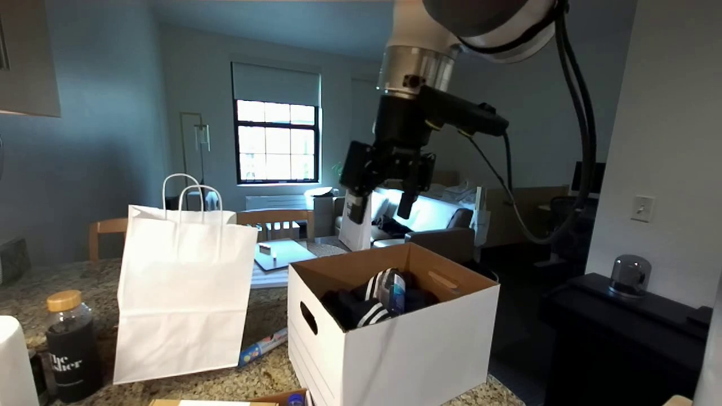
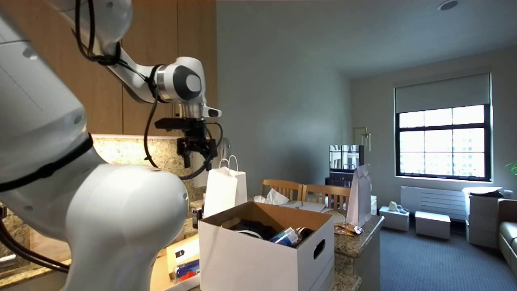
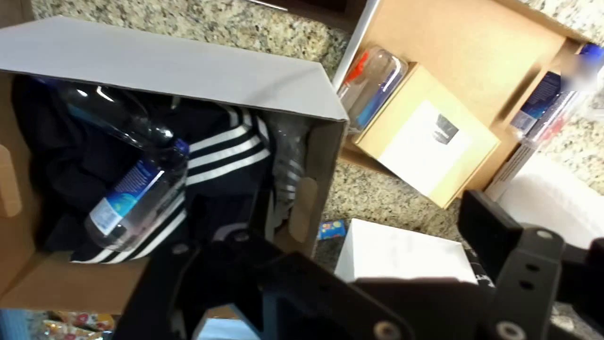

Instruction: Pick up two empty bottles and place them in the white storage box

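The white storage box [image 1: 417, 361] stands on the counter and shows in both exterior views [image 2: 250, 258]; its wall also shows in the wrist view [image 3: 188, 71]. Inside, on dark striped cloth, lie a clear bottle with a blue label [image 3: 137, 198] and a clear bottle [image 3: 108, 111] beside it. The labelled bottle also shows in both exterior views [image 1: 397, 293] [image 2: 286, 237]. Another clear plastic thing [image 3: 289, 160] is by the box's inner wall. My gripper [image 1: 381, 208] is open and empty, above the counter, and also shows in an exterior view [image 2: 197, 162] and the wrist view [image 3: 373, 222].
A white paper bag [image 1: 183, 282] with loop handles stands near the box. A brown tray [image 3: 424, 38] holds a carton [image 3: 434, 137] and a clear container with red and blue [image 3: 373, 89]. A bottle with a yellow lid [image 1: 70, 349] stands beside the bag. A blue packet [image 1: 262, 347] lies between bag and box.
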